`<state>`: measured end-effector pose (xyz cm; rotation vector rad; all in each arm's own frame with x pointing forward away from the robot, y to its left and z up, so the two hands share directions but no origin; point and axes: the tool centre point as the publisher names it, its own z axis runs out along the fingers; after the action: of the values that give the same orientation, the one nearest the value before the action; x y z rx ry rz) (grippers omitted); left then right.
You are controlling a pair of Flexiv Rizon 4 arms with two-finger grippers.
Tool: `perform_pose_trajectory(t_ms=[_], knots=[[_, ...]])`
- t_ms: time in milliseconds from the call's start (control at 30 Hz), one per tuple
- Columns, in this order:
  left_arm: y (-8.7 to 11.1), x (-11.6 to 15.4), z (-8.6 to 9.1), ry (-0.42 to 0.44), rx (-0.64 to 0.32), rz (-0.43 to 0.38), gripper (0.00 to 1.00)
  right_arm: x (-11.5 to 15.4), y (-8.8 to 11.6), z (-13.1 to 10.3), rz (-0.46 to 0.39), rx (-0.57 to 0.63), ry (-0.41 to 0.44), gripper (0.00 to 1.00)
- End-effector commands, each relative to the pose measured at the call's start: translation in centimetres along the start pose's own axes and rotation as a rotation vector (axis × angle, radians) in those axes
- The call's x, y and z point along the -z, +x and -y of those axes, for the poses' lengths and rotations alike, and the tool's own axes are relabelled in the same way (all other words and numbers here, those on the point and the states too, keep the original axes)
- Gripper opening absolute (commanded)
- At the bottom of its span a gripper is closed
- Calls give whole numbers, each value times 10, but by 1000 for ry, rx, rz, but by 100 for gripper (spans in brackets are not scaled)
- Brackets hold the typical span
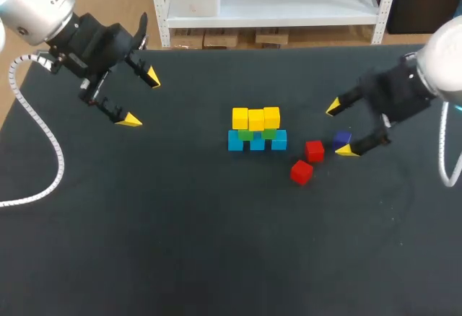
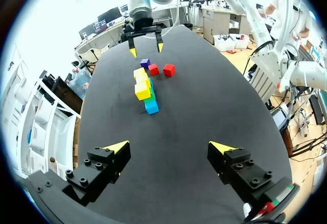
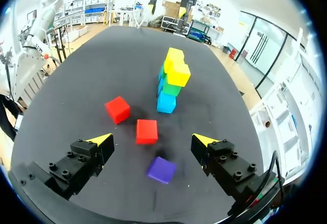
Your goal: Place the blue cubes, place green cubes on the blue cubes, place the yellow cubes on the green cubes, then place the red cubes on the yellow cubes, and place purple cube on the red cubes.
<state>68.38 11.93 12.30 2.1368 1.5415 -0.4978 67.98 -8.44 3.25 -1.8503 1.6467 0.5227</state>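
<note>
Layout on the bench (image 1: 180, 244): one stack (image 1: 256, 130) at centre, three loose cubes to its right.
The stack has three tiers: a bottom row (image 1: 258, 143) of three cubes on the bench, a middle row (image 1: 246, 135) of two on it, and a top row (image 1: 255, 118) of three on that. The nearest loose cube (image 1: 313, 150) lies just right of the stack. The second loose cube (image 1: 302, 172) lies beside it, nearer the robot. The third loose cube (image 1: 342, 138) lies farther right, between the spread fingers of the right end effector (image 1: 341, 128). The left end effector (image 1: 141, 99) is far left, well apart.

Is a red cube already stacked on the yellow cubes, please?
No, both small red cubes lie on the dark table beside the stack.
</note>
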Motion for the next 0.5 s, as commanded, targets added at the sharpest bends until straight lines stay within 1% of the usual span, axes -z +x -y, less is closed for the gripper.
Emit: perform_pose_trajectory(t_ms=[33, 367, 400, 500], knots=[[1, 0, -2, 3, -2, 1, 100, -17, 5, -4, 7, 2, 18, 100], [1, 0, -2, 3, -2, 1, 100, -30, 10, -13, 3, -16, 22, 100], [1, 0, -2, 3, -2, 1, 100, -31, 10, -13, 3, -17, 21, 97], [1, 0, -2, 3, -2, 1, 100, -34, 9, -11, 1, -15, 11, 93]])
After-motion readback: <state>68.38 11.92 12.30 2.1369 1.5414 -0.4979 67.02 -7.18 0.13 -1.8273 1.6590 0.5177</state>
